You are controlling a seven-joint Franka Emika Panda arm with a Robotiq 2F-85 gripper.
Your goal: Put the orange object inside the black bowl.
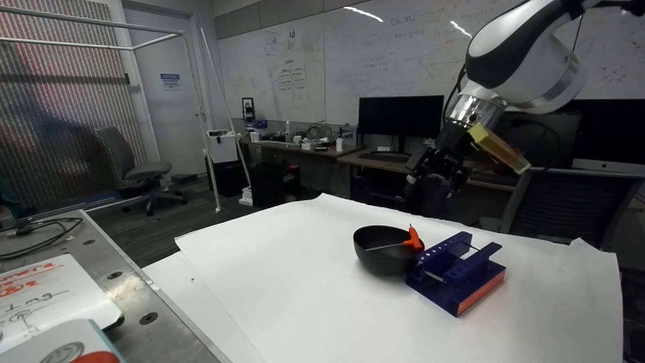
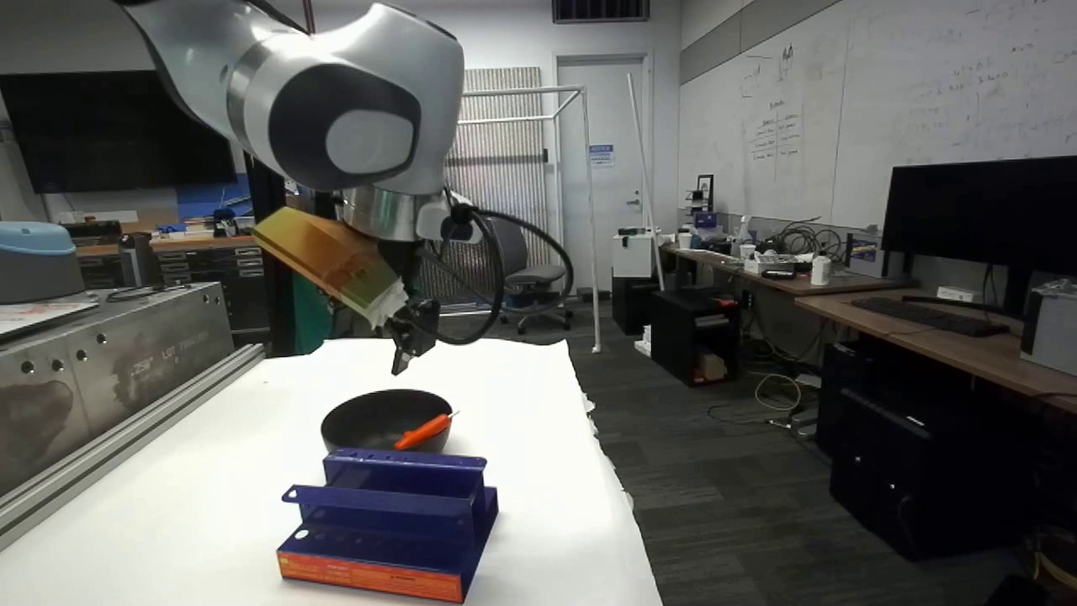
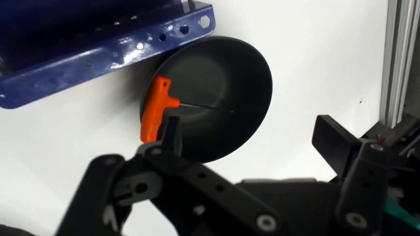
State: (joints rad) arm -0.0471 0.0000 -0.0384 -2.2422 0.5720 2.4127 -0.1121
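While orange tool [image 3: 159,103] points across bowl [image 3: 216,82] | handle lengthwise along rim | jaws apart

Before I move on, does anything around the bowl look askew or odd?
Yes: the orange tool sits askew in the black bowl. Its handle leans at the rim near the blue holder, one end sticking up above the rim instead of lying flat. I see nothing spilled or damaged.

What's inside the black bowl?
The black bowl holds an orange T-handle hex key, its handle at the rim. In the wrist view, the handle and a gripper finger cover parts of the bowl.
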